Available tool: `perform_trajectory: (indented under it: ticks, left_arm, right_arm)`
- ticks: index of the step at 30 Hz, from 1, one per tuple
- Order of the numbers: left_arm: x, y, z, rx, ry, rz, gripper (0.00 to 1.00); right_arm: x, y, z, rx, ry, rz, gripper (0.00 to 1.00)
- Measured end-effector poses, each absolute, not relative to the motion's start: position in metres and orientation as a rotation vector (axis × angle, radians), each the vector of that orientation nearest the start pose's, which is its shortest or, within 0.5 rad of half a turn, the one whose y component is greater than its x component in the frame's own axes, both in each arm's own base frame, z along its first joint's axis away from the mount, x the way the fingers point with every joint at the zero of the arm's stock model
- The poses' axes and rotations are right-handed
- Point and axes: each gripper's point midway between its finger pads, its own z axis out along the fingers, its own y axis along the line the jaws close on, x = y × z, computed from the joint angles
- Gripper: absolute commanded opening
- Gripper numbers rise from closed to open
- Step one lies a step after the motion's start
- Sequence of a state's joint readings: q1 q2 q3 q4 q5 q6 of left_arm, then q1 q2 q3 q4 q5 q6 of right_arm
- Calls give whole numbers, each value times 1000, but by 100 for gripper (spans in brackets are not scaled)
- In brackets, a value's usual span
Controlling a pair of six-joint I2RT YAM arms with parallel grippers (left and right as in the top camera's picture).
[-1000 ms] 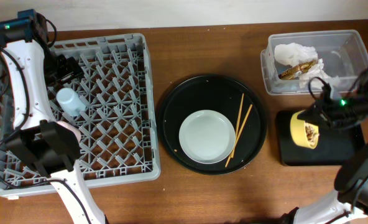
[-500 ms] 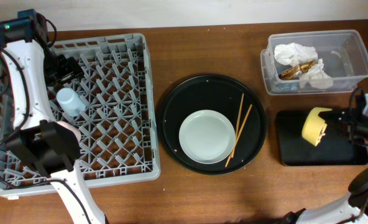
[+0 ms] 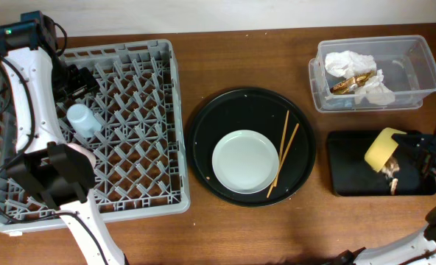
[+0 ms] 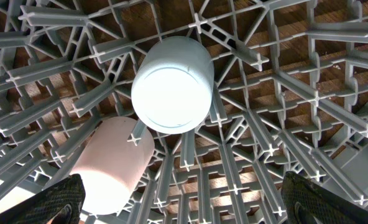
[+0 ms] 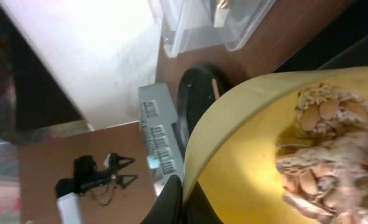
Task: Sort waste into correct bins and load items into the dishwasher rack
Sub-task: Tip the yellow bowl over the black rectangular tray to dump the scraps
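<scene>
Pinching the round yellow bowl (image 3: 383, 148), the right gripper (image 3: 403, 145) is dumping tan flaky scraps (image 3: 392, 181) onto the flat black rectangular tray (image 3: 347, 173) near its edge, risking spillover.

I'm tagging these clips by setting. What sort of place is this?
Probably a staged tabletop dish-clearing setup, not a real kitchen: a grey dishwasher rack sits straight on a wooden table, beside a round black tray with a plate and chopsticks, and a clear tub of crumpled napkins.

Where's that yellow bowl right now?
From overhead, the yellow bowl is at the far right, tipped over the flat black tray, just below the clear tub, gripped by the right tool.
</scene>
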State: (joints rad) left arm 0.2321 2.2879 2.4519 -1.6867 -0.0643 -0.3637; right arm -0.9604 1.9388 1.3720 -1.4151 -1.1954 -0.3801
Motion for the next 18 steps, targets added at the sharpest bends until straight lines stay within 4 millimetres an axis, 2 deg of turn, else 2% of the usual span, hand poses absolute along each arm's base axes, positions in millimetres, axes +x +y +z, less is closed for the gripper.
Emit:
perform_trajectory:
  ticks: [9,18]
  left_arm:
    - [423,111,166,-909,2952,94,99]
    - [423,111,166,-909,2951,94,99]
  right_arm:
    - [306,-163,157,970,1971,1525,4]
    - [301,-170,159,1123,1885,1611,4]
